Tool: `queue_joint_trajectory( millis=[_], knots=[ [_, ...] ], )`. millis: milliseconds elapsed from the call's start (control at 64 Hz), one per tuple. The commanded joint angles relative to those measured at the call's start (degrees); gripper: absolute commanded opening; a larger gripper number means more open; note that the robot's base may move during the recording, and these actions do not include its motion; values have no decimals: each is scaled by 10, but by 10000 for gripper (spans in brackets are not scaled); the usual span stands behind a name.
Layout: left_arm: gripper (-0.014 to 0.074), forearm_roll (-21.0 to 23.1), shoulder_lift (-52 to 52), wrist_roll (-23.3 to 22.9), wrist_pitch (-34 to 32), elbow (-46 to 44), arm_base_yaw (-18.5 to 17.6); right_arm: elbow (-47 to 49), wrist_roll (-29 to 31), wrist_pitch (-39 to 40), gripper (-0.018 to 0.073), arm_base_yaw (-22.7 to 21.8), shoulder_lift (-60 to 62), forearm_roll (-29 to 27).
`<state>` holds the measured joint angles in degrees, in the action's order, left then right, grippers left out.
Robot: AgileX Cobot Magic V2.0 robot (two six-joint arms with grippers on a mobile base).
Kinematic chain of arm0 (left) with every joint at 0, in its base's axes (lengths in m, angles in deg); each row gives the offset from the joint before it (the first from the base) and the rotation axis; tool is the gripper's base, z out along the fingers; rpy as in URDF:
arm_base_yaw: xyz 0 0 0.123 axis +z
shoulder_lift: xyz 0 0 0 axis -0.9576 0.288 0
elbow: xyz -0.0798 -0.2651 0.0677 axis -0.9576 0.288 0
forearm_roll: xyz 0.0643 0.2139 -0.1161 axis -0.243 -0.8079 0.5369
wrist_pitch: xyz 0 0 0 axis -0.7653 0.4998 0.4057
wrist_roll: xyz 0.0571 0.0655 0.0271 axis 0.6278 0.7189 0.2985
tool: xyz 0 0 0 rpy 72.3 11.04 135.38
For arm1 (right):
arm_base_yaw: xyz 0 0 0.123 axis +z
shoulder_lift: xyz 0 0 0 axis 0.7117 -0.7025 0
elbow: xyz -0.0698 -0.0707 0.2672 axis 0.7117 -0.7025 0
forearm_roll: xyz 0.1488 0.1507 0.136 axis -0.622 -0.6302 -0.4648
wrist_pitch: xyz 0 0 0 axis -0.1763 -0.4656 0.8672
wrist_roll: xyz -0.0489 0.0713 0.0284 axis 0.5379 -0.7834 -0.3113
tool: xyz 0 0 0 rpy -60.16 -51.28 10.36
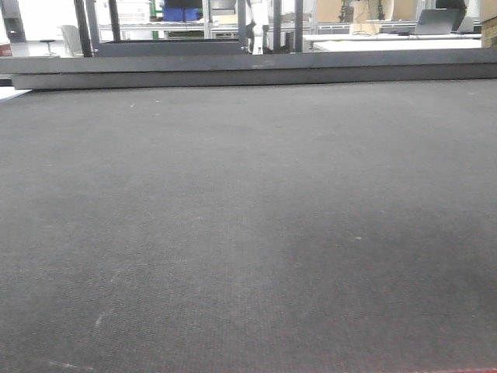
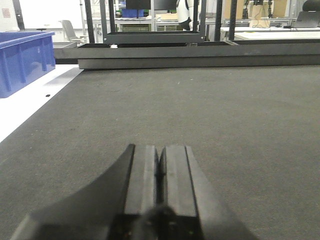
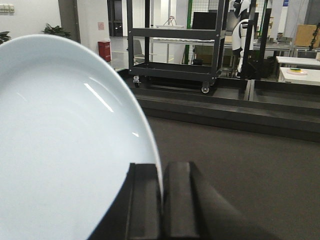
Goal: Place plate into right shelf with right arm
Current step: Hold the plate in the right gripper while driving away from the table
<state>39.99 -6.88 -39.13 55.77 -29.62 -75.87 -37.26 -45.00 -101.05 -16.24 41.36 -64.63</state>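
In the right wrist view my right gripper (image 3: 162, 172) is shut on the rim of the plain white plate (image 3: 60, 150). The plate stands on edge to the left of the jaws and fills the left half of that view, held above the dark mat (image 3: 260, 175). In the left wrist view my left gripper (image 2: 159, 155) is shut and empty, low over the dark mat (image 2: 200, 110). The stainless-steel right shelf is out of view in every frame. Neither gripper nor the plate shows in the front view.
A dark raised ledge (image 1: 248, 71) runs along the mat's far edge. A black wheeled rack (image 3: 172, 50) stands beyond it. A blue bin (image 2: 22, 60) sits on the white surface to the left of the mat. Desks and equipment fill the background.
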Motion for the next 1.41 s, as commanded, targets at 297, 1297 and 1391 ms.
queue_joint_trajectory(
  millis=[297, 1297, 1391],
  knots=[
    [-47, 1, -3, -1, -50, 4, -3, 17, 3, 49, 51, 0, -6, 10],
    [-47, 1, -6, -1, -50, 4, -3, 17, 3, 49, 51, 0, -6, 10],
    [-47, 1, -6, -1, -50, 4, -3, 17, 3, 49, 51, 0, -6, 10]
  ],
)
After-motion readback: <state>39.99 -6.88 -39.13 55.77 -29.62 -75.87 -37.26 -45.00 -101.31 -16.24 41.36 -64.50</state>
